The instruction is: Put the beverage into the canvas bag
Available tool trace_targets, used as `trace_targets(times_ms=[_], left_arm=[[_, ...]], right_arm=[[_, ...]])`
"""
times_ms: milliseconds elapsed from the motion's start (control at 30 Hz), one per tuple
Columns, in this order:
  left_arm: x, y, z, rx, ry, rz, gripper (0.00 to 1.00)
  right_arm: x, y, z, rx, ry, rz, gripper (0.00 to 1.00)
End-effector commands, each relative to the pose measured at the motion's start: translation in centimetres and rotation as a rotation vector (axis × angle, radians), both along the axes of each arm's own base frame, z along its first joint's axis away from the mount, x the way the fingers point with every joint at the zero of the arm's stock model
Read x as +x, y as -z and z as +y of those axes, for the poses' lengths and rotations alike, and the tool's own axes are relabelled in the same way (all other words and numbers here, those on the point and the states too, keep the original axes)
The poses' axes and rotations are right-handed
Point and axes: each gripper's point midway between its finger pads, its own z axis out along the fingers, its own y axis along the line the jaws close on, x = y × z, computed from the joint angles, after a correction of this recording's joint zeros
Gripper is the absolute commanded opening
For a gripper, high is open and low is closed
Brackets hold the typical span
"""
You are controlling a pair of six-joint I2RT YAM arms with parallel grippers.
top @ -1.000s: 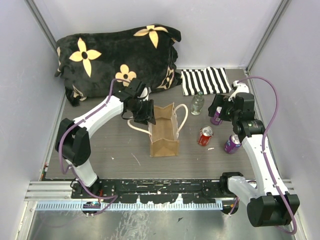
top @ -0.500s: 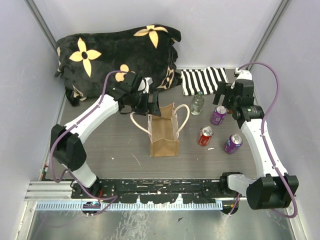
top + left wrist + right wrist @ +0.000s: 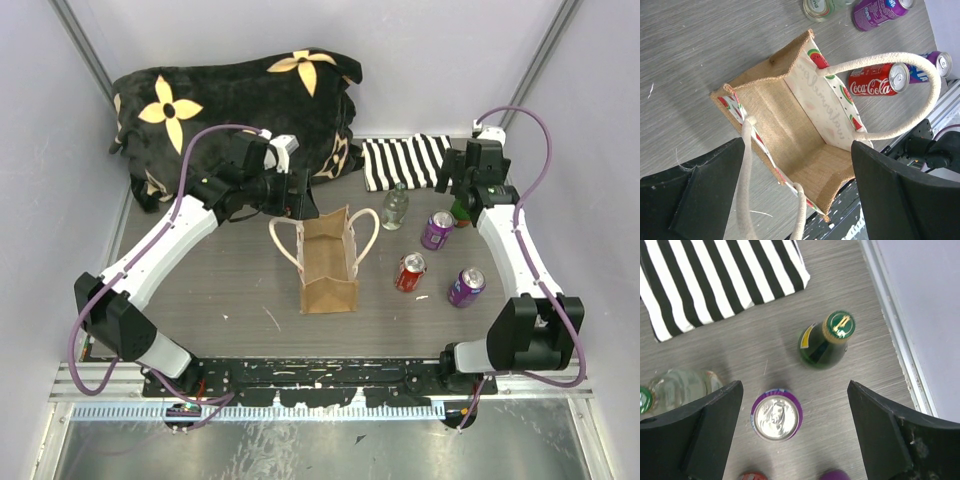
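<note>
Reading left gripper as spread wide and empty, hanging over canvas bag at centre of top view, upright, mouth gaping. Same for right gripper: wide apart, nothing held, hovering above upright purple can at lower centre of wrist view, with green bottle up and to the right, clear bottle at left edge.

Risks:
- Could clip either bottle on descent. Tight cluster, tall narrow shapes, easy to topple.
- Could slip on smooth round metal can.
- Could snag looped rope handles or fold soft woven bag wall at drop-in.
- Could nudge red can, standing upright at centre-right of bench.
</note>
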Motion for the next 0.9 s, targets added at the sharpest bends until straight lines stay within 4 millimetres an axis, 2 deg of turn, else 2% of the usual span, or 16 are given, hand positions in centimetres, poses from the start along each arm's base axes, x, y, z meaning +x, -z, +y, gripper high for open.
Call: trace_targets(times_ms=[0, 167, 333, 600, 867], left_arm=[[0.2, -1.1, 0.4, -0.013, 0.005, -0.065, 0.94], [0.2, -1.1, 0.5, -0.019, 0.006, -0.062, 0.94], [0.3, -1.4, 0.4, -0.028, 0.01, -0.064, 0.94], [0.3, -1.6, 0.3, -0.031, 0.015, -0.071, 0.93], [-0.2, -1.2, 0.6, -0.025, 0.019, -0.065, 0.93]], right_arm=[[2.4, -5.4, -2.0, -0.034, 0.089, -0.159, 0.91], [3.0, -5.9, -3.4, -0.03, 0.151, -0.131, 0.87], [3.6, -5.3, -4.6, 0.01, 0.188, -0.027, 0.83], [3.6, -2.9, -4.9, 0.044, 0.177, 0.091, 0.83], [4.2, -1.1, -5.2, 0.026, 0.166, -0.006, 0.85]])
